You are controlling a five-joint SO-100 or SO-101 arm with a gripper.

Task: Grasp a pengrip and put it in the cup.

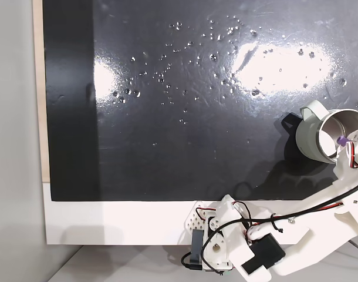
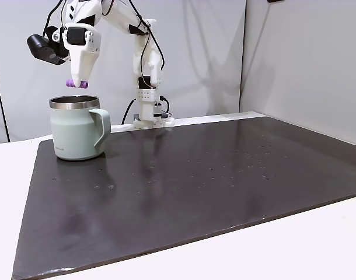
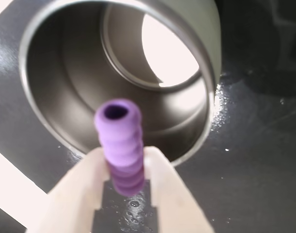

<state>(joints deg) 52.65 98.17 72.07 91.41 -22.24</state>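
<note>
The gripper (image 3: 124, 182) holds the purple pengrip (image 3: 120, 145) clamped crosswise between its two pale fingers (image 3: 160, 174), with one end sticking out past the tips so the tube can fall freely once the fingers part. In a fixed view the pengrip (image 2: 76, 84) hangs just above the steel rim of the green cup (image 2: 79, 136), which stands on the black mat (image 2: 224, 175). Judging by this, the arm is lined up over the opening so the release should land inside.

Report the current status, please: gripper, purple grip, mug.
Gripper shut on ribbed purple rubber pengrip. Pengrip held above open sage-green steel-lined cup, not yet released. Nothing in the way.
</note>
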